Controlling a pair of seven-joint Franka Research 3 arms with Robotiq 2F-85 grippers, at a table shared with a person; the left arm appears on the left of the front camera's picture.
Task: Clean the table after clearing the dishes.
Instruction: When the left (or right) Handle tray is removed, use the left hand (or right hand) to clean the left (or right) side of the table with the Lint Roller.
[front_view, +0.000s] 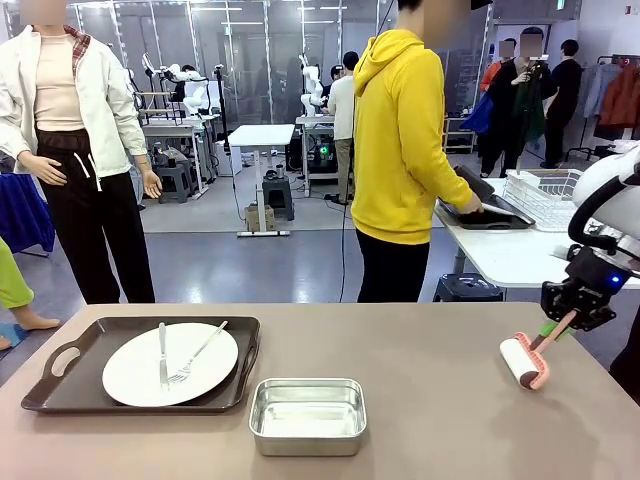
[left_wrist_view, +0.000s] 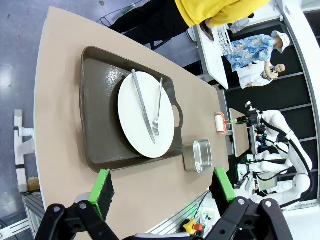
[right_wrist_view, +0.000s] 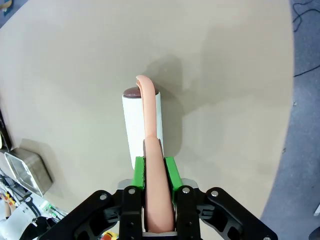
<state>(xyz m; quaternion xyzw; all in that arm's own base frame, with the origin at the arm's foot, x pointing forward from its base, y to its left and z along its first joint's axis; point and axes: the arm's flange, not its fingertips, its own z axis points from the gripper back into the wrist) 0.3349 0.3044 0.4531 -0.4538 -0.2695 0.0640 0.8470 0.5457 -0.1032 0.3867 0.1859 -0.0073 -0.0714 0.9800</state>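
Right gripper (right_wrist_view: 155, 169) clamps pink-handled roller (right_wrist_view: 134, 125)

table (front_view: 420, 385): brown top, round corners | 9 o'clock: dark tray (front_view: 60, 385) with handles, flat on the top | 6 o'clock: small shiny pan (front_view: 307, 415), just beside the tray, not touching | 3 o'clock: white and pink roller (front_view: 524, 362), well apart from the pan; cannot tell if it touches the top
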